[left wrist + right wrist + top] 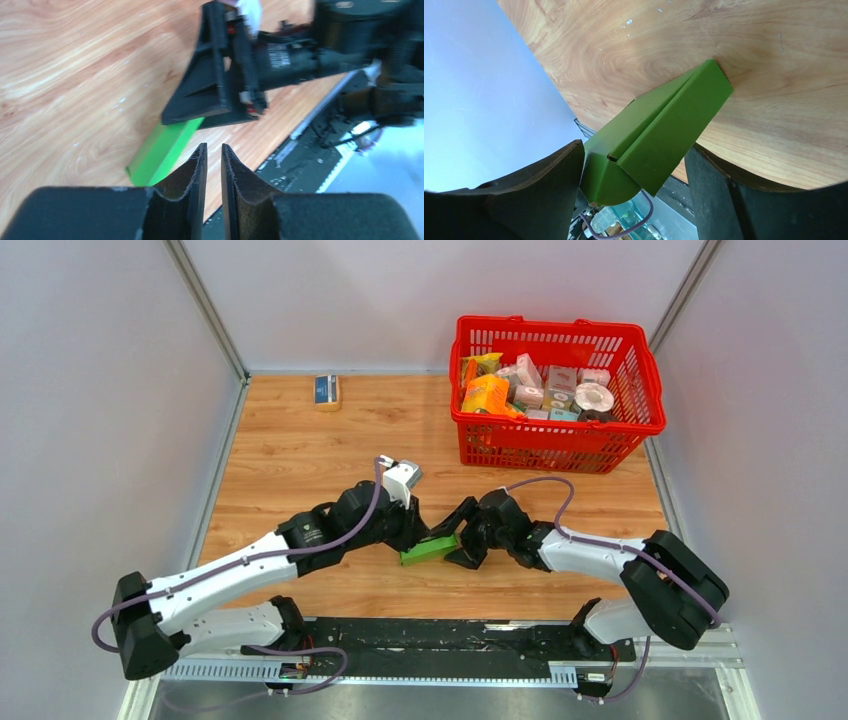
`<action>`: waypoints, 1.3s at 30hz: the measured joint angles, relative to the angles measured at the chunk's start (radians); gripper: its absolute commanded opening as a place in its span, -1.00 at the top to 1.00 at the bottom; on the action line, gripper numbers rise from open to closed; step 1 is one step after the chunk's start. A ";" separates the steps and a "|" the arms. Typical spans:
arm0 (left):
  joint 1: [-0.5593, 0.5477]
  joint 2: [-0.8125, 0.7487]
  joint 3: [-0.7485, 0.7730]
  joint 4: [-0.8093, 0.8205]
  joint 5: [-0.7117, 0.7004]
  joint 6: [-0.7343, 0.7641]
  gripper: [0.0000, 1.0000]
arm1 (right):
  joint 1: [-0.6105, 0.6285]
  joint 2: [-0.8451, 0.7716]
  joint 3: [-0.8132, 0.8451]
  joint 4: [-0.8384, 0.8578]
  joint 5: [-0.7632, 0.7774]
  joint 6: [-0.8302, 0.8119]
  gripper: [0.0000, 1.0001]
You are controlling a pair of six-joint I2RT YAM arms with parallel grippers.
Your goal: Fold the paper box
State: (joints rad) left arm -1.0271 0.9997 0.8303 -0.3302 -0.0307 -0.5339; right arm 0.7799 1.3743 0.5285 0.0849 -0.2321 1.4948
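Left pincer nearly shut, empty; right pincer straddles paper box, grip unclear; wood tabletop, grey walls.

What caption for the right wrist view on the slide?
Right wrist: bright green creased cardboard box blank sits between the right gripper's jaws, far end over the wooden tabletop.

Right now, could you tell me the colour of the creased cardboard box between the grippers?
That cardboard box is plain bright green, best seen from the right wrist.
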 measured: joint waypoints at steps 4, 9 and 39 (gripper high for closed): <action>0.048 0.085 0.000 -0.019 0.002 0.012 0.64 | -0.003 0.000 0.005 -0.002 -0.005 0.000 -0.50; 0.054 0.159 0.000 -0.036 0.008 0.029 0.65 | -0.004 0.000 0.005 -0.005 -0.008 0.000 -0.48; 0.029 0.267 0.001 -0.011 -0.024 0.102 0.75 | -0.011 0.040 0.019 0.003 -0.033 0.008 -0.39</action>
State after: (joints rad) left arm -0.9985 1.2663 0.8310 -0.3408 -0.0551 -0.4320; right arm 0.7689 1.4143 0.5472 0.0875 -0.2649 1.5028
